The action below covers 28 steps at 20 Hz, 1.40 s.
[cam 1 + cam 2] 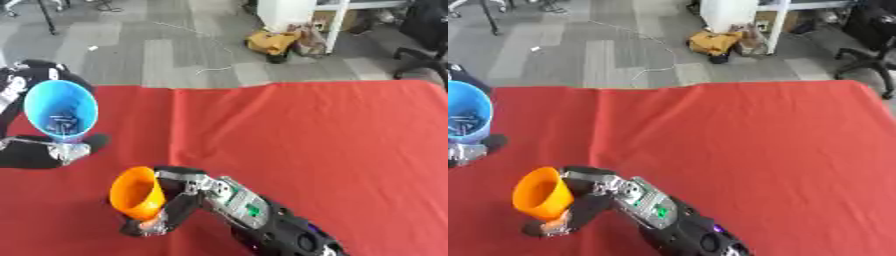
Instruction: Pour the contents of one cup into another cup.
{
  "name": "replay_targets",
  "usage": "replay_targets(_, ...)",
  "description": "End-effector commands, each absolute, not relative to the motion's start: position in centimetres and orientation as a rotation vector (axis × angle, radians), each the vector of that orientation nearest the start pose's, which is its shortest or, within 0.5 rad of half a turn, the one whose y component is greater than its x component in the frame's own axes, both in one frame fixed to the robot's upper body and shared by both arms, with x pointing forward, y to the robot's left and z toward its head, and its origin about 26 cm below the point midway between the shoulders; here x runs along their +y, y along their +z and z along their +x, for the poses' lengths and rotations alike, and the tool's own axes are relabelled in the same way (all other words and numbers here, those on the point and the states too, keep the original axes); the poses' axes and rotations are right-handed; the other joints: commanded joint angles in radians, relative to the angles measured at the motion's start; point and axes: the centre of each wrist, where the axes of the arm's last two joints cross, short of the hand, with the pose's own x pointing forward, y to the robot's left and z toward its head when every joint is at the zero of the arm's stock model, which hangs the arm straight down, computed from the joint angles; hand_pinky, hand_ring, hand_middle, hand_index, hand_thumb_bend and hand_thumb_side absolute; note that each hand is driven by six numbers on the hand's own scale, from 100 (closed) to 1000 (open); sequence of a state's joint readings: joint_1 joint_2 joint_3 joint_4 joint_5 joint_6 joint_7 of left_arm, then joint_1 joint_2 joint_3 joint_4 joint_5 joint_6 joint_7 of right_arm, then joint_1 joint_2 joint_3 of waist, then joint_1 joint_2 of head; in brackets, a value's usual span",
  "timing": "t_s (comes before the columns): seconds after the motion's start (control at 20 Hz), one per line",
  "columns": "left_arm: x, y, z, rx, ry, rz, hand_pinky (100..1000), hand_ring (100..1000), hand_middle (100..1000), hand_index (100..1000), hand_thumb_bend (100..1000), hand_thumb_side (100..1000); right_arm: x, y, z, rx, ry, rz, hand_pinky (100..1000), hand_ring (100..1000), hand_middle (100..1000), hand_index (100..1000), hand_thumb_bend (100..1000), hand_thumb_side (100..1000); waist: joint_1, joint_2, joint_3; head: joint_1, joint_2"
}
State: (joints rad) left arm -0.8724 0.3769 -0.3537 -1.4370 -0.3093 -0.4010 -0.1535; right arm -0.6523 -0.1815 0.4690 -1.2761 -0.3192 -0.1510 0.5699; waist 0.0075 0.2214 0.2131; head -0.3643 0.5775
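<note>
A blue cup [59, 108] is held up at the left, its mouth tipped toward me, with small grey pieces inside. My left hand [54, 150] is curled round its lower part. An orange cup [136, 193] stands low over the red table [306, 145] near the front left, mouth tilted to the left. My right hand [179, 200] grips it from the right side, fingers wrapped round its base. The blue cup is up and to the left of the orange one, apart from it.
The red cloth covers the whole table; its far edge [262, 86] runs across the upper part. Beyond lies grey floor with a yellow bag [273, 42], a white cabinet [293, 12] and an office chair [424, 35].
</note>
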Motion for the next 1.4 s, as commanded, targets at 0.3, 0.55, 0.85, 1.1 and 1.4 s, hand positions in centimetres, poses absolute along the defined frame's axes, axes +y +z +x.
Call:
replay_targets(0.3, 16.1, 26.2, 40.4, 2.840, 1.668, -0.462, 421, 417, 380, 679, 651, 100, -11.7, 10.6, 39.5, -1.727, 1.097, 0.813, 583, 450, 468, 743, 313, 100, -0.001, -0.022, 0.000, -0.005, -0.004)
replay_targets(0.55, 15.5, 26.5, 40.3, 2.768, 1.650, -0.559, 431, 357, 377, 685, 679, 100, -11.6, 10.6, 39.5, -1.726, 1.100, 0.817, 583, 450, 468, 743, 315, 100, -0.003, -0.023, -0.003, -0.004, -0.003)
replay_targets(0.85, 14.5, 26.2, 40.6, 2.693, 1.625, -0.668, 445, 335, 381, 690, 692, 100, -11.4, 10.6, 39.4, -1.723, 1.106, 0.824, 584, 451, 469, 744, 318, 100, -0.005, -0.024, -0.007, -0.002, -0.002)
replay_targets(1.1, 13.4, 25.4, 40.7, 2.588, 1.556, -0.796, 451, 339, 383, 694, 690, 100, -11.3, 10.6, 39.4, -1.722, 1.110, 0.828, 584, 451, 469, 744, 319, 100, -0.005, -0.024, -0.009, 0.000, 0.000)
replay_targets(1.4, 13.0, 25.3, 40.6, 2.519, 1.510, -0.829, 461, 346, 386, 698, 688, 100, -11.5, 10.7, 39.3, -1.721, 1.110, 0.830, 584, 450, 469, 745, 321, 100, -0.005, -0.025, -0.011, -0.001, -0.001)
